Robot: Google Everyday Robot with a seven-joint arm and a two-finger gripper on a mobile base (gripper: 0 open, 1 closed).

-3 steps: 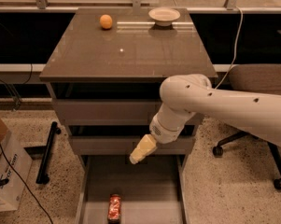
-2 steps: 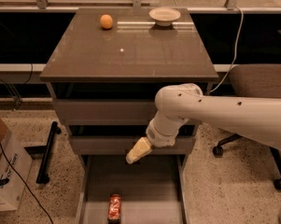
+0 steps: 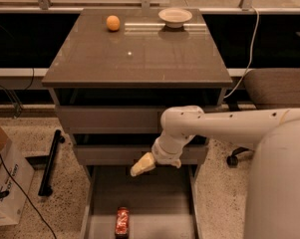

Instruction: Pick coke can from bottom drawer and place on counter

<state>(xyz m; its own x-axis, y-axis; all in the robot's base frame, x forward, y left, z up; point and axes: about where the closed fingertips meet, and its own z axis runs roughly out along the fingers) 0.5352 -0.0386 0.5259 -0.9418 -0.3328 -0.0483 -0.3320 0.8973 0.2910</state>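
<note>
The coke can (image 3: 122, 221) lies on its side on the floor of the open bottom drawer (image 3: 159, 195), near the front left. My gripper (image 3: 141, 165) hangs over the back of the drawer, above and to the right of the can, not touching it. Its cream fingers (image 3: 143, 164) point down and left. The counter (image 3: 139, 54) is the glossy grey-brown top of the cabinet above.
An orange ball (image 3: 113, 23) and a white bowl (image 3: 175, 17) sit at the back of the counter. A cardboard box (image 3: 5, 183) and a black bar (image 3: 50, 161) are on the floor to the left. An office chair (image 3: 274, 88) stands to the right.
My arm has moved left and lower, bringing the gripper down towards the open bottom drawer. The can has not moved.
</note>
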